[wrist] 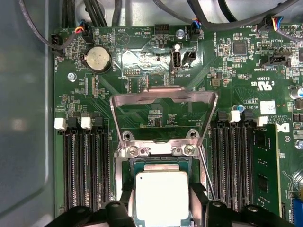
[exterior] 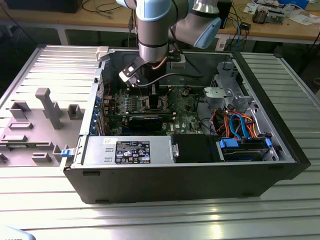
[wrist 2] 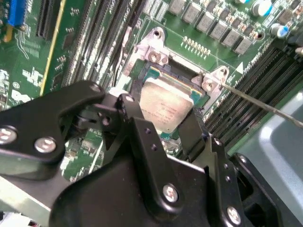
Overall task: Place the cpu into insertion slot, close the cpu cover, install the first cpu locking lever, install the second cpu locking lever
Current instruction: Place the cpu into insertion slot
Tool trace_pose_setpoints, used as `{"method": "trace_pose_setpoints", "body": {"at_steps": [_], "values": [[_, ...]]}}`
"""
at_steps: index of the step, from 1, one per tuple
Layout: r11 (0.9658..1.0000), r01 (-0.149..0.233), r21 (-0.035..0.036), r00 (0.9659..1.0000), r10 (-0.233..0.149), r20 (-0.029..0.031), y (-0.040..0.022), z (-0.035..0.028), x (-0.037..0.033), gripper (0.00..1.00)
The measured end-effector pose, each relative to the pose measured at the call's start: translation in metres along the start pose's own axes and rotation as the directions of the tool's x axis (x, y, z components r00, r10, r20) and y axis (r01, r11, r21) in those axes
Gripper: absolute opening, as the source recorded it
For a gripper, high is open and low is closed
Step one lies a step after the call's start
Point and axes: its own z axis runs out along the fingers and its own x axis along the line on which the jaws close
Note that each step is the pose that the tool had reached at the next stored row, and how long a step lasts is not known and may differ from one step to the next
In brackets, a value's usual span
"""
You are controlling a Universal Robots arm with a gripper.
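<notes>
The cpu (wrist: 162,197), a small square chip with a dull silver top, lies level in the insertion slot (wrist: 161,163) on the green motherboard. It also shows in the second wrist view as the cpu (wrist 2: 165,105). My gripper (wrist: 162,205) has its black fingers (wrist 2: 137,125) against two opposite edges of the chip. The cpu cover (wrist: 163,94), a silvery frame with a square window, stands flipped up to the right of the socket as seen in the exterior view. A thin wire locking lever (wrist: 207,176) runs beside the socket. In the exterior view my gripper (exterior: 150,97) reaches down into the open computer case (exterior: 280,150).
Black memory slots (wrist: 87,175) flank the socket on both sides. A long black graphics card (exterior: 145,120) lies close in front of the socket, and the power supply (exterior: 130,150) beyond that. Drive cage and blue cables (exterior: 240,125) fill the exterior view's right. A grey fixture tray (exterior: 35,125) lies outside.
</notes>
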Motion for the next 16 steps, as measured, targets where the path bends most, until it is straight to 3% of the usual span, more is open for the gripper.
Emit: {"method": "trace_pose_setpoints", "body": {"at_steps": [1, 8, 12, 16], "values": [[1.0, 0.0, 0.0002, 1.0, 0.0, 0.0, 0.0, 0.0, 0.0, 0.62], [1.0, 0.0, 0.0005, 1.0, 0.0, 0.0, 0.0001, -0.0002, 0.0009, 0.62], [1.0, 0.0, 0.0011, 1.0, 0.0, -0.0046, 0.0005, 0.0001, 0.0019, 0.62], [1.0, 0.0, 0.001, 1.0, 0.0, -0.0048, 0.0007, 0.0001, 0.0023, 0.62]]}}
